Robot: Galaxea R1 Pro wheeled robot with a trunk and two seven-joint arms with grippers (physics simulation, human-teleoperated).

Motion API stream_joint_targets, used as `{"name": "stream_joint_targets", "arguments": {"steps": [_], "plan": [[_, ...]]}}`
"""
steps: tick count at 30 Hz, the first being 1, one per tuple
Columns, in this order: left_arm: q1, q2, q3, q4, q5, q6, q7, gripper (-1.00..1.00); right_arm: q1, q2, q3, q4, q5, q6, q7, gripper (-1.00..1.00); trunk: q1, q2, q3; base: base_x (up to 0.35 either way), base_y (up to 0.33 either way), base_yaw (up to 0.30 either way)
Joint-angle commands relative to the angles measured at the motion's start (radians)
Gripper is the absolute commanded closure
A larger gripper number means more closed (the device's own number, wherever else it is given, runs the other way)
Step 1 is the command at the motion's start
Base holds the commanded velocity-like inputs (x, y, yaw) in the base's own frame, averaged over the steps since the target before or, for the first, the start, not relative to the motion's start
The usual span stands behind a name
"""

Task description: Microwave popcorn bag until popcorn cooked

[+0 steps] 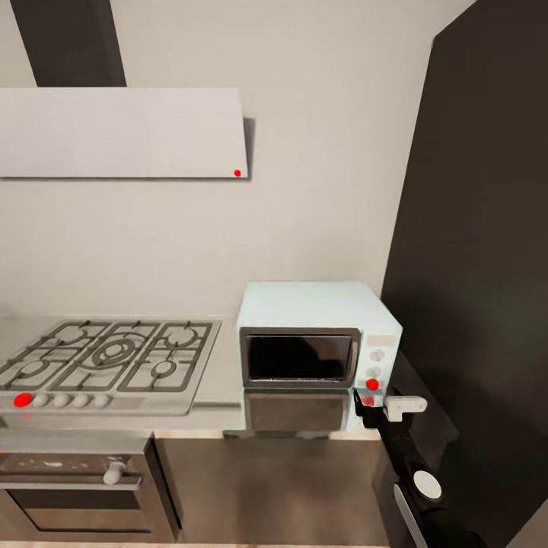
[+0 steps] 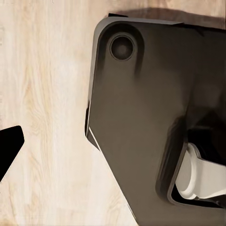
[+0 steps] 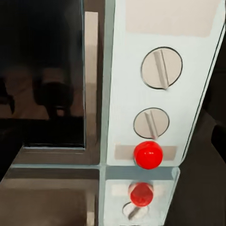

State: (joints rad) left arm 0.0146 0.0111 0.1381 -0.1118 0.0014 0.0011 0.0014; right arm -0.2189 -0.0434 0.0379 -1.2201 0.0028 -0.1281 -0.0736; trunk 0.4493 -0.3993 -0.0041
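Observation:
The pale mint-blue microwave (image 1: 312,335) stands on the steel countertop (image 1: 221,380), its dark glass door (image 1: 298,358) closed. My right gripper (image 1: 368,401) hovers just in front of the microwave's lower right corner, close to the red dot (image 1: 372,384); its jaws are too dark to read. The right wrist view looks straight at the control panel, with two round knobs (image 3: 161,68) (image 3: 151,123) and the red dot (image 3: 148,154) under them. The popcorn bag and popcorn are out of view.
A gas hob (image 1: 114,358) with black grates lies left of the microwave, under a white hood (image 1: 122,133). A steel oven (image 1: 76,487) sits below it. A tall dark cabinet (image 1: 479,266) rises at the right. The left wrist view faces wooden floor (image 2: 47,94) and my dark base (image 2: 141,117).

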Motion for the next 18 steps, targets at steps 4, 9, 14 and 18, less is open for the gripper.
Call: {"name": "stream_joint_targets", "arguments": {"steps": [4, 9, 14, 18], "plan": [[0.001, 0.0, 0.005, -0.002, 0.0, -0.004, 0.0, -1.0, 0.0, -0.001, 0.003, 0.001, 0.0, -0.002, -0.008, -1.0, 0.001, -0.001, 0.0, 0.217, 0.191, 0.0], [0.001, 0.0, 0.005, -0.002, 0.0, -0.004, 0.0, -1.0, 0.0, -0.001, 0.001, 0.001, 0.0, -0.002, -0.008, -1.0, 0.001, -0.001, 0.0, 0.086, 0.078, 0.0], [0.001, -0.001, 0.005, -0.002, 0.0, -0.005, 0.0, -1.0, 0.0, -0.001, 0.001, 0.001, 0.0, -0.002, -0.009, -1.0, 0.001, -0.001, 0.0, 0.195, 0.076, 0.0], [0.001, -0.001, 0.005, -0.002, 0.0, 0.002, 0.001, -1.0, 0.0, -0.001, 0.0, 0.001, 0.0, -0.002, -0.01, -1.0, 0.001, -0.001, 0.0, 0.078, 0.016, 0.0]]}}
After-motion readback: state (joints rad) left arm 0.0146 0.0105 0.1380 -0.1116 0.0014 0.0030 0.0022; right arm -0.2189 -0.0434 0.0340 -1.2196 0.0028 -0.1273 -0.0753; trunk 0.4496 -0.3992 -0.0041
